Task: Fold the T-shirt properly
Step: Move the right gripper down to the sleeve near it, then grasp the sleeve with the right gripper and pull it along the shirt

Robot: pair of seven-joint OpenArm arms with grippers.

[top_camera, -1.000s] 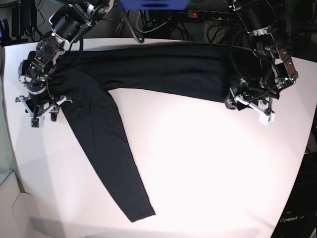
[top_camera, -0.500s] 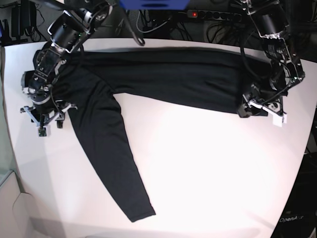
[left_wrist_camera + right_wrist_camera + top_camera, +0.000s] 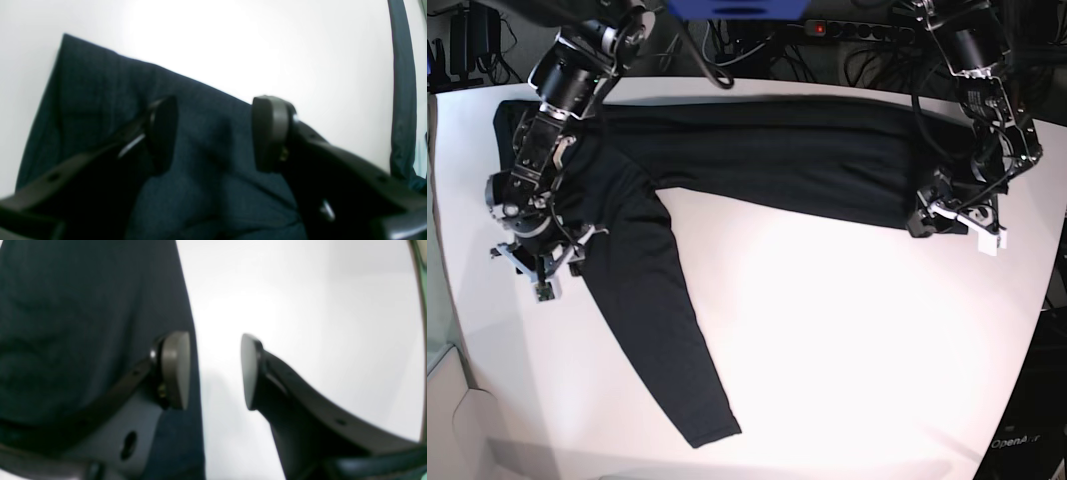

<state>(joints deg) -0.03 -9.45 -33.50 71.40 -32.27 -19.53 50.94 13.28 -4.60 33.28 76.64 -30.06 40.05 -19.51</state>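
Both arms have shifted since a second ago: the right gripper point(image 3: 539, 262) has slid down the shirt's end toward the sleeve, and the left gripper point(image 3: 955, 215) has moved outward along the far hem, where it has stayed for the last half second.

The T-shirt point(image 3: 767, 150) lies stretched across the back of the white surface point(image 3: 847, 340), with one long sleeve point(image 3: 652, 330) trailing diagonally toward the front edge.

In the left wrist view the left gripper's jaws stand well apart over the hem corner point(image 3: 100, 83), cloth beneath them and nothing pinched. In the right wrist view the right gripper stands open too, straddling the shirt's edge point(image 3: 191, 323): one pad point(image 3: 175, 370) over fabric, the other over bare surface, holding nothing.

The likely trouble is a thin grip. If either gripper closes from here it may catch only the top layer, or miss the edge altogether on the right side, and the fold would come up skewed or bunched. The soft knit could also drag and wrinkle if one arm pulls ahead of the other.

Open room lies in front of the shirt body, right of the sleeve. The right gripper sits near the surface's side edge, with little margin outward.
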